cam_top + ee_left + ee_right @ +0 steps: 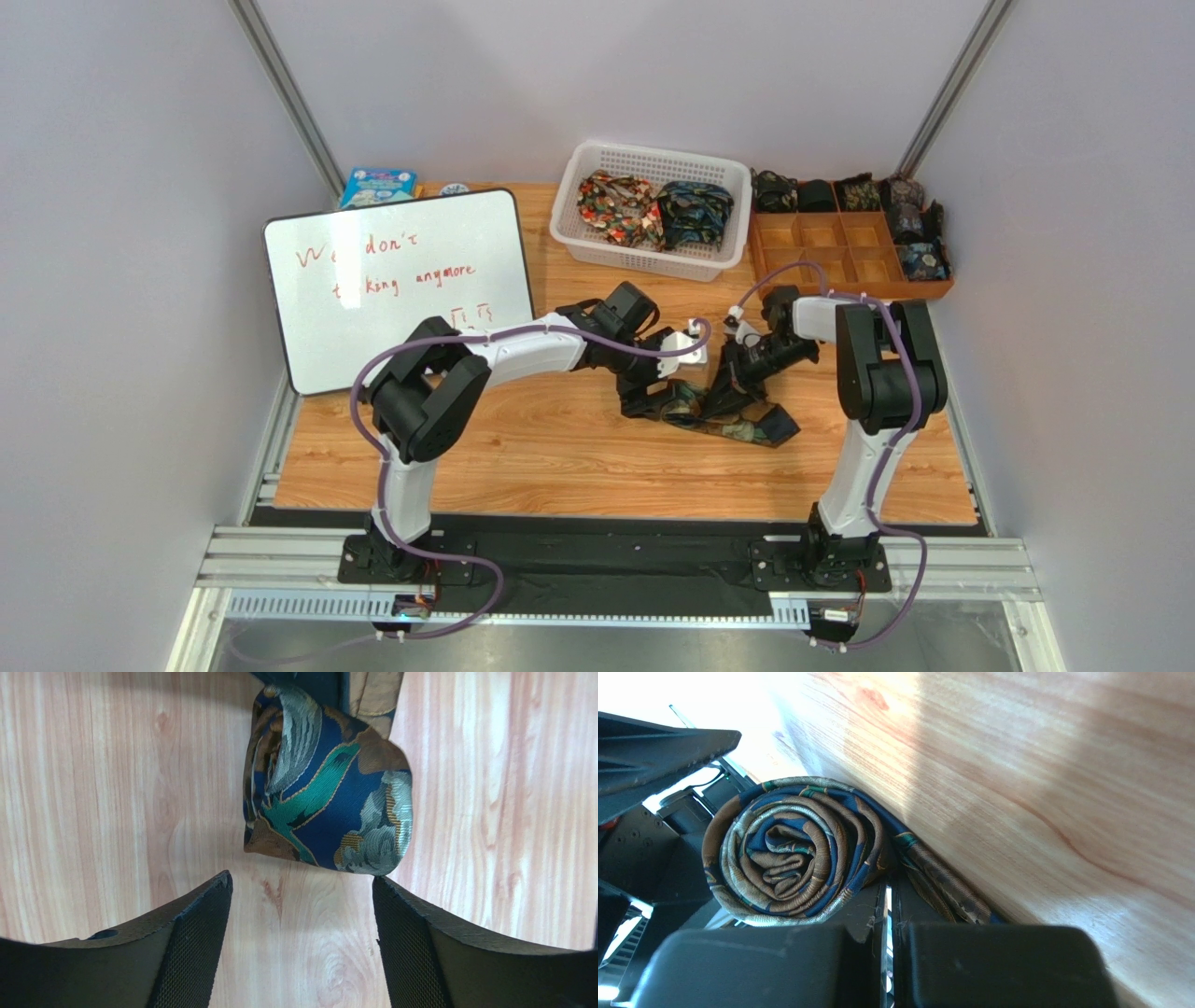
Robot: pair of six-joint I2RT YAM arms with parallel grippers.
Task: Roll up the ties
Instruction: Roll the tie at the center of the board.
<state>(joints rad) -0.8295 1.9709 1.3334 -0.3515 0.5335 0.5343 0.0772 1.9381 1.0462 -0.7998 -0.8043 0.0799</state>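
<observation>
Tabletop [561, 462] holds tie [787, 854], spiral end facing closed right gripper [889, 913]; left gripper [302, 889] spread.

Woven silky tie [323, 798] (slight sheen) on smooth wooden table [105, 777]

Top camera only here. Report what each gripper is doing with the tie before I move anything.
Observer: Left gripper is open; the tie roll sits just beyond its fingertips, not between them.
Operator: Now the right.
Observer: Right gripper has its fingers together, the roll's spiral end resting at their tips.
Operator: Say whether it's pinching fabric.
Observer: Can't tell; the tail runs from the roll down behind one finger.
</observation>
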